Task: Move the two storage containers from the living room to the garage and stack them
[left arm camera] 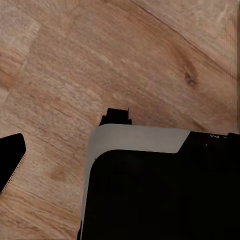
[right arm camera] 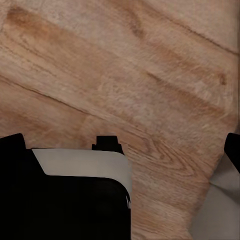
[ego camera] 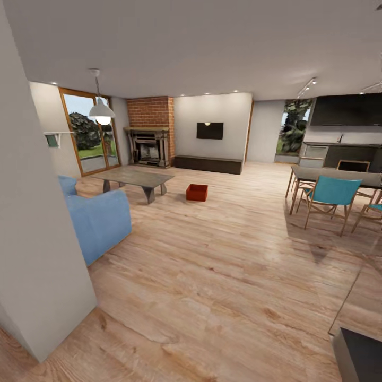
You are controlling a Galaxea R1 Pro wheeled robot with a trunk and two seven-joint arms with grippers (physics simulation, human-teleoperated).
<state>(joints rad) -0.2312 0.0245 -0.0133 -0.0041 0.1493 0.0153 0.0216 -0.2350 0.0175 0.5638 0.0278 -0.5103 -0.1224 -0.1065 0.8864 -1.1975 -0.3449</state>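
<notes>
One red-orange storage container sits on the light wood-plank floor of the living room, far ahead of me and just right of the low grey table. It stands upright and lidless, with nothing touching it. My left gripper hangs over the planks beside my dark base, with one black fingertip at the picture's edge. My right gripper hangs the same way, its fingertips far apart with nothing between them.
A white wall corner stands close on my left, with a blue sofa behind it. The brick fireplace and a long dark cabinet line the far wall. A dining table with teal chairs stands right. Open floor leads ahead.
</notes>
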